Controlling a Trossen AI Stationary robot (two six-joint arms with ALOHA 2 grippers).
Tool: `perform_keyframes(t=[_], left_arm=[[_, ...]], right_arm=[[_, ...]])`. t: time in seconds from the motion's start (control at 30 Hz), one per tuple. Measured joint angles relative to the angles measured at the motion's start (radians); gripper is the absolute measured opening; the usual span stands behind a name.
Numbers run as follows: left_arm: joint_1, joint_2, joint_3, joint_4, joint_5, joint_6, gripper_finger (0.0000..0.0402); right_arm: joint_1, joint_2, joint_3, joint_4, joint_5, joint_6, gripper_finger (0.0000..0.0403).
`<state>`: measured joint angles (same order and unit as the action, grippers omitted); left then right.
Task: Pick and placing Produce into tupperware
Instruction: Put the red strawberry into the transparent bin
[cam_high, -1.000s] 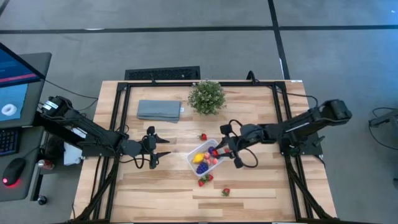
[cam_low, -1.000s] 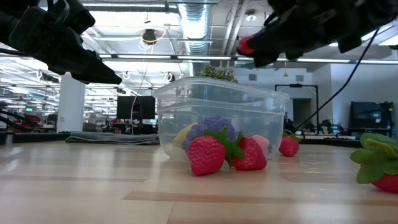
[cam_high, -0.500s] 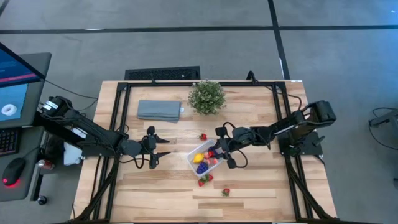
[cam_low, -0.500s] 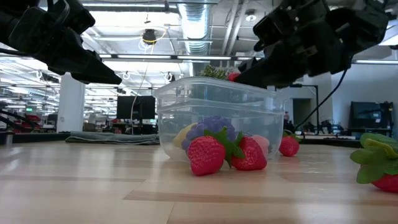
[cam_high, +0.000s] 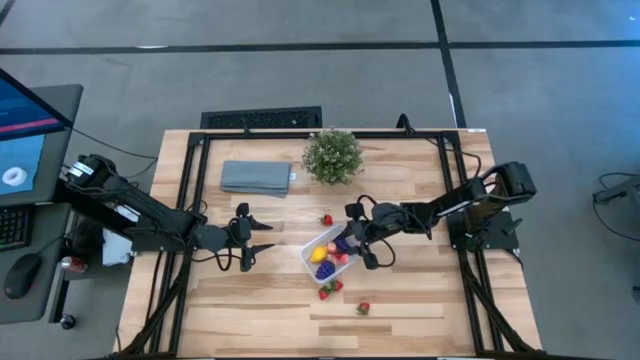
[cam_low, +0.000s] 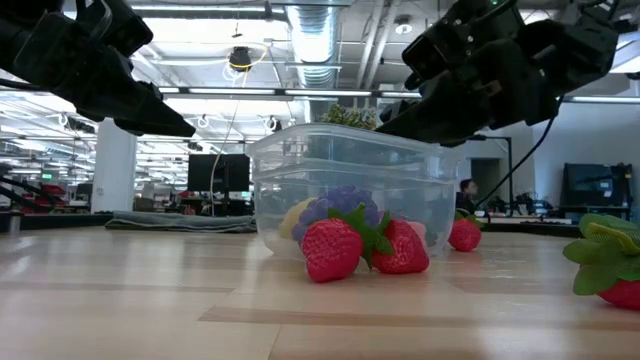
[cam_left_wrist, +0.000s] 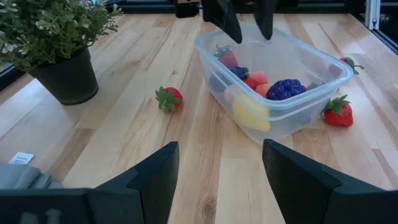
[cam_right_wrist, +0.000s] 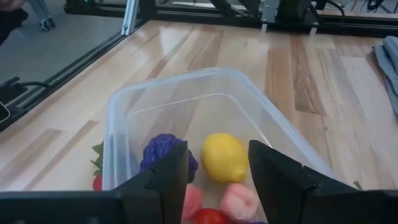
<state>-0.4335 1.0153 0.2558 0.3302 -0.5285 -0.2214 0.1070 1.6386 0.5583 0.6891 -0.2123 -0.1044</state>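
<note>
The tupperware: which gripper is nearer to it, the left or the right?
Right. The right gripper hangs open directly over the tupperware, while the left gripper waits open above bare table beside it, clearly apart.

A clear whitish tupperware holds a yellow piece, a dark purple piece and pink-red ones, beside red strawberries.

We count one tupperware. Inside it lie one yellow lemon, two purple pieces, at least two pink pieces and one strawberry. Outside the tupperware we count five strawberries: two beside it, a touching pair, and one farther off. There is also one potted plant and one folded cloth.
</note>
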Motion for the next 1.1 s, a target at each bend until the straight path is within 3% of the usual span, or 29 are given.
perform_keyframes(t=[0.17,0.37,0.6,0.8,1.1], left_arm=[[0.012,0.0,0.0,0.001,-0.023,0.0,0.0224],[0.071,0.0,0.0,0.0,-0.034,0.012,0.0224],[0.174,0.0,-0.029,0.062,0.012,0.084,0.0224],[0.284,0.001,-0.113,0.215,0.153,0.154,0.0224],[0.399,0.001,-0.124,0.265,0.294,0.239,0.0224]], right_arm=[[0.0,-0.03,0.0,-0.001,-0.017,-0.026,0.0201],[0.002,-0.154,0.0,-0.043,-0.073,-0.066,0.0202],[0.002,-0.371,0.0,-0.346,-0.066,-0.082,0.0196],[0.002,-0.542,0.0,-0.578,0.033,-0.08,0.018],[0.002,-0.738,-0.001,-0.838,0.247,-0.027,0.0159]])
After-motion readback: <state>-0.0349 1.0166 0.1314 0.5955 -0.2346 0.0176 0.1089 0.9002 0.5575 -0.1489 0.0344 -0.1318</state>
